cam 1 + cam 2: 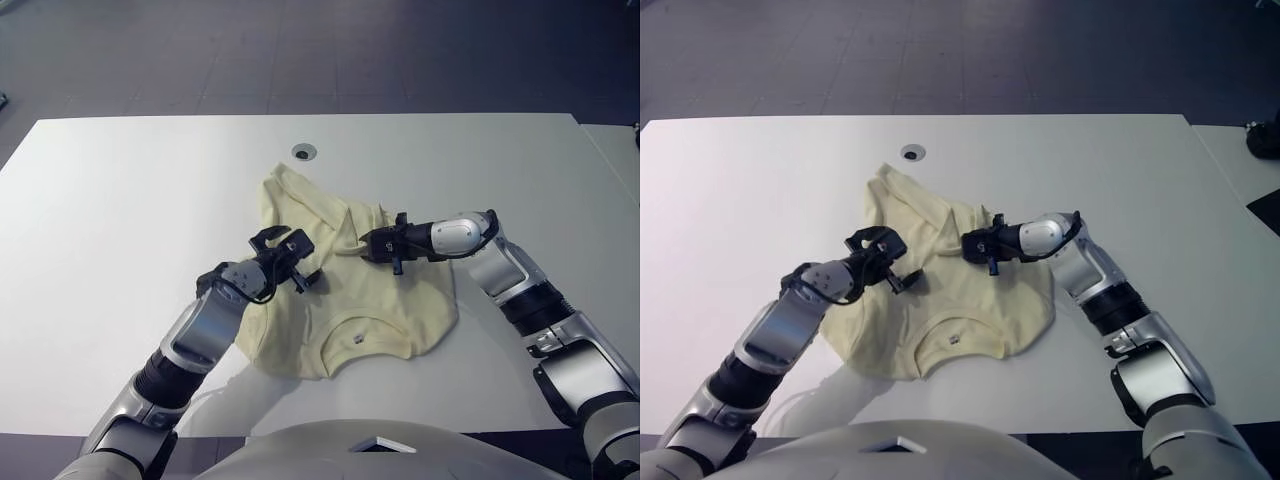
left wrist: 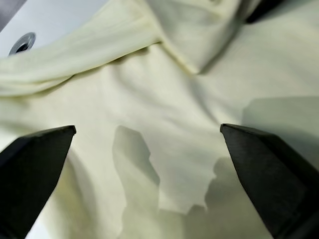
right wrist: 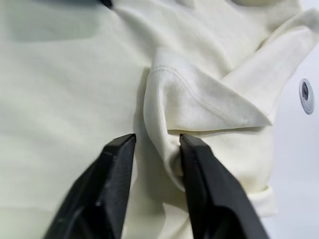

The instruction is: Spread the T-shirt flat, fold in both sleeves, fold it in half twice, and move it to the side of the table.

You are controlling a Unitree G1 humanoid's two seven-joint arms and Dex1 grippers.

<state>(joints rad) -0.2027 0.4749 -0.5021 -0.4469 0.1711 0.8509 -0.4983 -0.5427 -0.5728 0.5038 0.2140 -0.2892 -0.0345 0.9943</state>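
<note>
A pale yellow T-shirt point(image 1: 375, 300) lies crumpled in the middle of the white table point(image 1: 120, 200), collar toward me and one part bunched toward the far side. My left gripper point(image 1: 292, 258) hovers over the shirt's left part; in the left wrist view its gripper point(image 2: 147, 129) is open, fingers wide apart above the cloth. My right gripper point(image 1: 368, 243) reaches in from the right onto a raised fold near the shirt's middle. The right wrist view shows that gripper point(image 3: 155, 140) closing on the fold of the T-shirt point(image 3: 199, 99), cloth not yet pinched between the fingers.
A round cable hole point(image 1: 303, 152) sits in the table just beyond the shirt. Bare table surface stretches left, right and behind the shirt. Another table's edge point(image 1: 615, 140) adjoins at the far right.
</note>
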